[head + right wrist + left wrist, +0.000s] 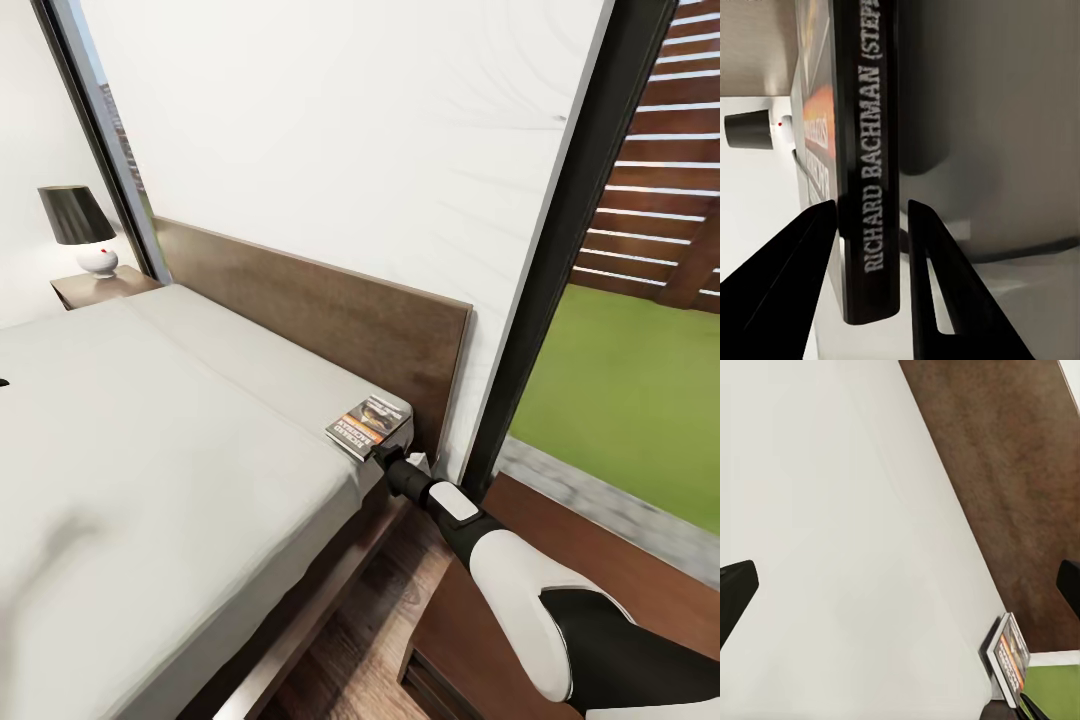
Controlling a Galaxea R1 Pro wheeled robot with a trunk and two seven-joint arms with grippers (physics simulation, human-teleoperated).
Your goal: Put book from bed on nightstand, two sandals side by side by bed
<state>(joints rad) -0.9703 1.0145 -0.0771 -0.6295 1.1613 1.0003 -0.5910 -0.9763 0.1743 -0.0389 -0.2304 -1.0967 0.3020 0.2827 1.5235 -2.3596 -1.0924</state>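
**Right gripper on book, lift pending**

Right gripper (pixel 870 247) straddling the book (pixel 368 425) at its spine, one finger on each cover; looks clamped, or a hair short of it, from the right wrist view. Book lying at the mattress corner of the bed (pixel 150 450), close to the headboard (pixel 330 310), window side, one edge overhanging the mattress. Left gripper (pixel 900 592) spread wide above the mattress, holding nothing, book well off toward its far side.

Step in hand, by judgement: book pickup, first half of the task. Nothing delivered yet.

Next move calls for:
- confirming the squeeze on the spine; thin paperback, likely to pivot or slip if held only by one edge
- straight lift clear of mattress and headboard
- carry to a nightstand; dark wood surface (pixel 560 590) just below the right arm, on the window side of the bed, probably the nearer one; far nightstand (pixel 100 287) with lamp (pixel 82 228) across the bed as alternative
- flat set-down, then release

Sandals still to be dealt with.
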